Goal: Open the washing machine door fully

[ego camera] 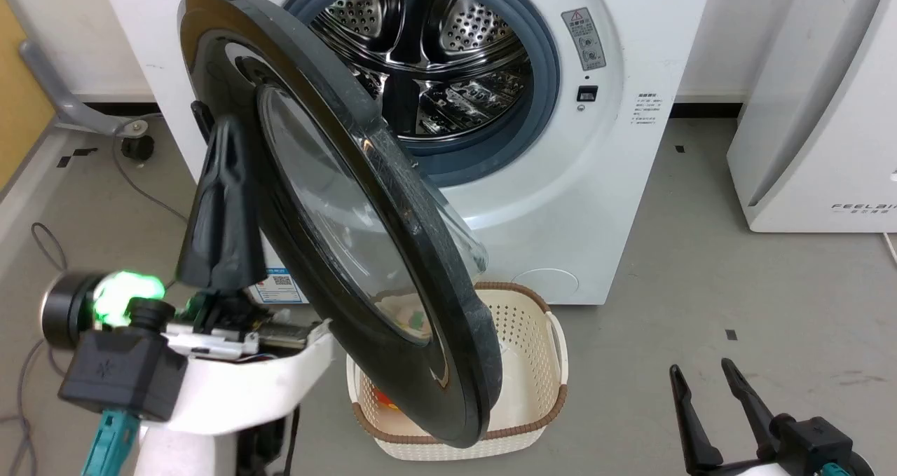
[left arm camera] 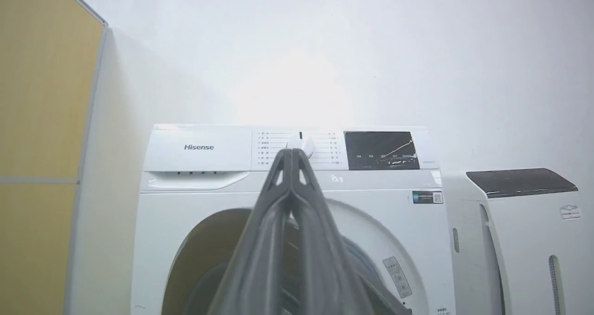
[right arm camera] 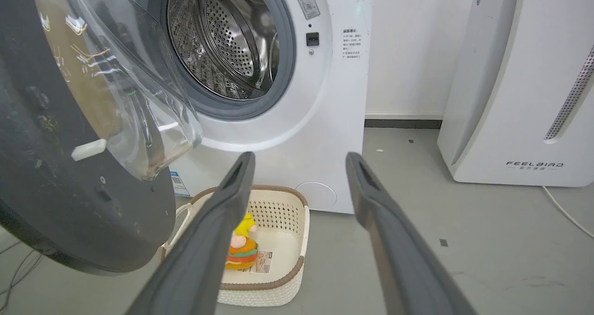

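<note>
Door [ego camera: 420, 245] half open, hinged at left of washer [ego camera: 617, 181], rim toward robot. Left claw [ego camera: 228, 129] clenched, empty, just beside the outer face; contact unclear. Right claw [ego camera: 701, 369] released, well apart, inner-face side. Left arm nearer; remaining swing probably leftward.

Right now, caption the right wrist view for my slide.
Open right gripper faces the washing machine, its door partly open, a basket with a toy on the floor.

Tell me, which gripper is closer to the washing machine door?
Left. The left gripper stands close beside the washing machine door, on its outer side; the right gripper hangs well apart, above the floor.
</note>
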{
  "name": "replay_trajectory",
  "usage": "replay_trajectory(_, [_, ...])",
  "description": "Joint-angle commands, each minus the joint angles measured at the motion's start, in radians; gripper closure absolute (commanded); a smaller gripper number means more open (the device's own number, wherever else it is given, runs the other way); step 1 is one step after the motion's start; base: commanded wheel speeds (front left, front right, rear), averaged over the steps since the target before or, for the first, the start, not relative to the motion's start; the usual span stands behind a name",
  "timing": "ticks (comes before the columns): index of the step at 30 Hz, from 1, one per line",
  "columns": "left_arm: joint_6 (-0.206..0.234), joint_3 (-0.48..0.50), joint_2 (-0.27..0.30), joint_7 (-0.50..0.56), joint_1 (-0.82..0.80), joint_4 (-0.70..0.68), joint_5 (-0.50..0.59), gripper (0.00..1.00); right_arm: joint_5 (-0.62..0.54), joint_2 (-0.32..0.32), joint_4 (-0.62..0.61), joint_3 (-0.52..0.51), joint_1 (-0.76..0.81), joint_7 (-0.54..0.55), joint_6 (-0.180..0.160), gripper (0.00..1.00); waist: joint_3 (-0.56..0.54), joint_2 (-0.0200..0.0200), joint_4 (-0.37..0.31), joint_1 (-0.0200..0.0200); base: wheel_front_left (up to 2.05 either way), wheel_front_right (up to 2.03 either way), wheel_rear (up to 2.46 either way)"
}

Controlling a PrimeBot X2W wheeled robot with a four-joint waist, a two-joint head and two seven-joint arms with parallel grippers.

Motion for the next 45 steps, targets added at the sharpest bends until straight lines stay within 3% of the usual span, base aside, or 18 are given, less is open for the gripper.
replay_trajectory(1, [-0.002, -0.015, 0.001, -0.004, -0.023, -0.020, 0.008, 1.00, 0.002, 0.004, 0.005, -0.001, -0.014, -0.006, 0.001, 0.00, 0.000, -0.0001, 0.000, 0.0000, 0.00, 0.00, 0.00])
replay_trajectory(8, [-0.017, -0.154, 0.001, -0.004, -0.144, -0.105, -0.006, 1.00, 0.010, 0.004, 0.013, -0.001, -0.017, -0.009, 0.001, 0.00, -0.001, -0.0001, -0.005, 0.0000, 0.00, 0.00, 0.00])
replay_trajectory(12, [-0.013, -0.274, 0.001, -0.002, -0.179, -0.068, -0.035, 1.00, 0.016, 0.004, 0.019, 0.001, -0.019, -0.009, 0.001, 0.00, 0.000, -0.0001, -0.012, 0.0000, 0.00, 0.00, 0.00])
replay_trajectory(22, [0.061, -0.552, 0.001, 0.165, -0.154, 0.112, -0.134, 1.00, 0.038, 0.004, 0.035, 0.009, -0.022, -0.010, 0.001, 0.00, 0.013, -0.0001, -0.042, 0.0000, 0.00, 0.00, 0.00])
replay_trajectory(23, [0.088, -0.586, 0.001, 0.218, -0.122, 0.146, -0.152, 1.00, 0.048, 0.004, 0.042, 0.005, -0.021, -0.011, 0.001, 0.00, 0.014, -0.0001, -0.048, 0.0000, 0.00, 0.00, 0.00])
replay_trajectory(31, [0.153, -0.592, 0.019, 0.309, -0.036, 0.221, -0.164, 1.00, 0.067, 0.004, 0.057, 0.009, -0.021, -0.012, 0.001, 0.00, 0.011, -0.0001, -0.056, 0.0000, 0.00, 0.00, 0.00])
replay_trajectory(45, [0.178, -0.580, 0.012, 0.283, -0.069, 0.494, -0.205, 1.00, 0.094, 0.004, 0.086, 0.020, -0.034, -0.013, 0.001, 0.00, 0.016, -0.0001, -0.057, 0.0000, 0.00, 0.00, 0.00])
